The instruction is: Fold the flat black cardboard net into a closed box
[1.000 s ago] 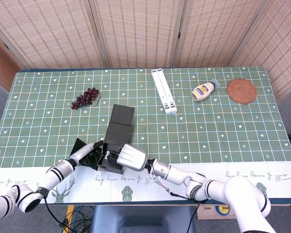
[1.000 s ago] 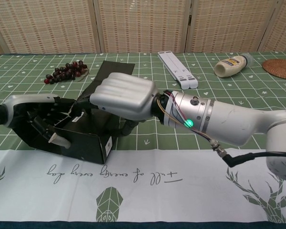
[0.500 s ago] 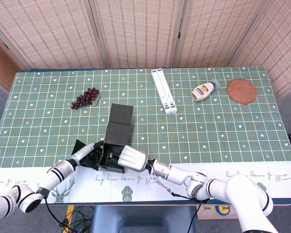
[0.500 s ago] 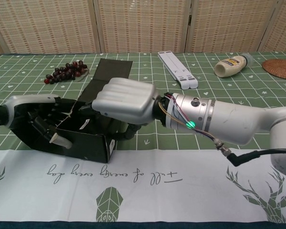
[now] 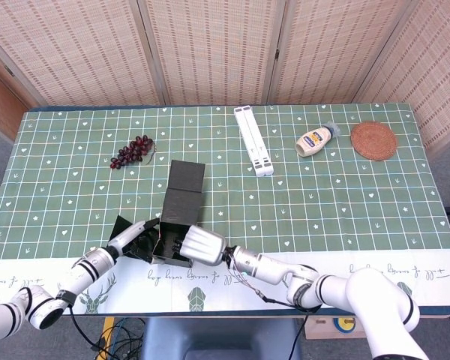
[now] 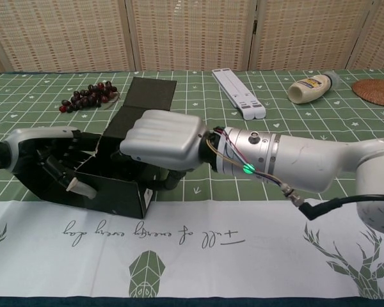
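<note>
Chest view shows the half-folded black cardboard net (image 6: 118, 160) near the table's front edge, just behind the white printed border strip (image 6: 192, 249) of the green gridded tablecloth (image 6: 198, 96). Its near part stands up as a low open box, while a long flat panel stretches away toward the back, to the right of the bunch of dark red grapes (image 6: 88, 96). The right hand (image 6: 160, 142) covers the box's right end, fingers curled down over the wall and gripping it. The left hand (image 6: 54, 163) lies inside the open left end, fingers spread against the inner walls; whether it grips anything I cannot tell. Well apart to the right lie a white folding stand (image 5: 253, 139), a squeeze bottle of mayonnaise (image 5: 315, 140) and a round woven coaster (image 5: 373, 140), with bare cloth between them and the net.
</note>
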`<state>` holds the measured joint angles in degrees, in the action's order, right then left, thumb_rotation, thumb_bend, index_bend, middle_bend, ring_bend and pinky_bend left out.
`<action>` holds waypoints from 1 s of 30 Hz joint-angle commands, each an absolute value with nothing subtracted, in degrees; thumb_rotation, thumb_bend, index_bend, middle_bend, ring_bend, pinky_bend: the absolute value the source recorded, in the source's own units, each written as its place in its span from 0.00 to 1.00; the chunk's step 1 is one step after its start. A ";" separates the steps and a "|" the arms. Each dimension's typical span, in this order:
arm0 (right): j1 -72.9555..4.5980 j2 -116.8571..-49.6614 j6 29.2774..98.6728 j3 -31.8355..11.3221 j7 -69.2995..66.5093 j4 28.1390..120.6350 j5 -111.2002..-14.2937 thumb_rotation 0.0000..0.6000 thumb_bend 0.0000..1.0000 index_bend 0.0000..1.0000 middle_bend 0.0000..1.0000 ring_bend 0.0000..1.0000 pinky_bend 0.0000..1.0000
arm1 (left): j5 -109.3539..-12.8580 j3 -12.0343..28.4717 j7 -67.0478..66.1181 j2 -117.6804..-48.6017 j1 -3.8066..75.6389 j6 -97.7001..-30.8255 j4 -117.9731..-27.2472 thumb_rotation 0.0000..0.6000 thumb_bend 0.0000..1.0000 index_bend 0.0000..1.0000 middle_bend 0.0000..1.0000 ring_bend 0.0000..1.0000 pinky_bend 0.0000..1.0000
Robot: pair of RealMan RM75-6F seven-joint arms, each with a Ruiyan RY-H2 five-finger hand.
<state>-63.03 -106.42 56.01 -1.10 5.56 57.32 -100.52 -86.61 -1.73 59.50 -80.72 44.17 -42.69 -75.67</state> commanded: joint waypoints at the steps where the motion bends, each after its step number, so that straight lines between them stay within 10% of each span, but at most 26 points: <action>1: -63.45 -106.11 55.41 -1.16 5.27 57.58 -100.38 1.00 0.46 0.51 0.50 0.77 1.00 | -86.79 -1.80 59.69 -80.68 44.15 -42.79 -75.73 1.00 0.12 0.21 0.19 0.37 0.50; 17: -64.93 -105.15 53.46 -1.15 4.57 58.25 -100.18 1.00 0.61 0.73 0.74 0.79 1.00 | -87.17 -2.09 60.90 -80.80 44.15 -42.85 -75.50 1.00 0.12 0.21 0.19 0.37 0.50; 23: -65.07 -104.56 53.79 -0.97 4.82 58.46 -100.52 1.00 0.60 0.73 0.67 0.79 1.00 | -86.80 -1.96 60.45 -80.78 44.04 -42.90 -75.71 1.00 0.12 0.21 0.19 0.37 0.50; 30: -64.42 -103.46 54.21 -1.17 6.81 60.04 -100.03 1.00 0.53 0.25 0.33 0.78 1.00 | -85.67 -1.51 58.92 -80.74 43.75 -42.77 -76.30 1.00 0.12 0.21 0.19 0.37 0.50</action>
